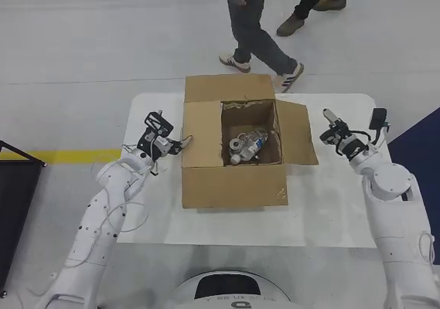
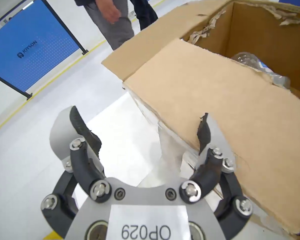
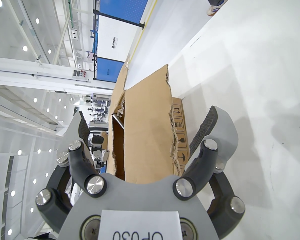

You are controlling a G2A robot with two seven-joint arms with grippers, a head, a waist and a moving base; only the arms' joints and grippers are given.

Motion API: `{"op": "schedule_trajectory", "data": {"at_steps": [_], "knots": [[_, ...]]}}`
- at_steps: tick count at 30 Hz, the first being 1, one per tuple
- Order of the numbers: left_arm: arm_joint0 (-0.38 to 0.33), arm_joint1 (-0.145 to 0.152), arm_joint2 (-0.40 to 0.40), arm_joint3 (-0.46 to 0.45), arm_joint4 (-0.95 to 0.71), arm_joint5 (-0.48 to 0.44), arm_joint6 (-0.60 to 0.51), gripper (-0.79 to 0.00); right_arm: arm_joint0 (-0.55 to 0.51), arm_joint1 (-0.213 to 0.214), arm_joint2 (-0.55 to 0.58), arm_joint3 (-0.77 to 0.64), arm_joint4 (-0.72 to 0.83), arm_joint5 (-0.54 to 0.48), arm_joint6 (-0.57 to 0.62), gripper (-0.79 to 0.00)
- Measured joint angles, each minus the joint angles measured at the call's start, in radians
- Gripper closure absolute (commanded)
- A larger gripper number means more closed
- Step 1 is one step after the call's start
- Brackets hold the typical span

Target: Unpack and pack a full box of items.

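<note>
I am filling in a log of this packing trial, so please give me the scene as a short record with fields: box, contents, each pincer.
Box: cardboard box on the white table, all four flaps folded open
Contents: clear plastic bottles lying at the bottom; anything else is hard to tell
Left arm: left pincer open, at the edge of the left flap
Right arm: right pincer open, over the table beside the right flap, apart from it
Held: nothing in either pincer
</note>
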Motion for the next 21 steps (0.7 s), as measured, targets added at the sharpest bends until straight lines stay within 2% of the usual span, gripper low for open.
{"op": "schedule_trajectory", "data": {"at_steps": [5, 12, 17, 21], "knots": [[0.002, 0.0, 0.008, 0.01, -0.017, 0.008, 0.006, -0.785, 0.007, 0.004, 0.002, 0.038, -0.021, 0.047, 0.0, -0.785], [0.007, 0.002, -0.007, -0.011, -0.078, 0.013, 0.022, -0.785, 0.035, 0.005, -0.024, 0.081, 0.0, 0.049, 0.057, -0.785], [0.011, 0.005, -0.012, -0.02, -0.097, 0.007, 0.015, -0.785, 0.071, 0.004, -0.043, 0.126, 0.091, -0.007, 0.169, -0.785], [0.012, 0.007, -0.011, -0.017, -0.097, 0.004, 0.014, -0.785, 0.078, 0.007, -0.006, 0.149, 0.23, -0.063, 0.268, -0.785]]}}
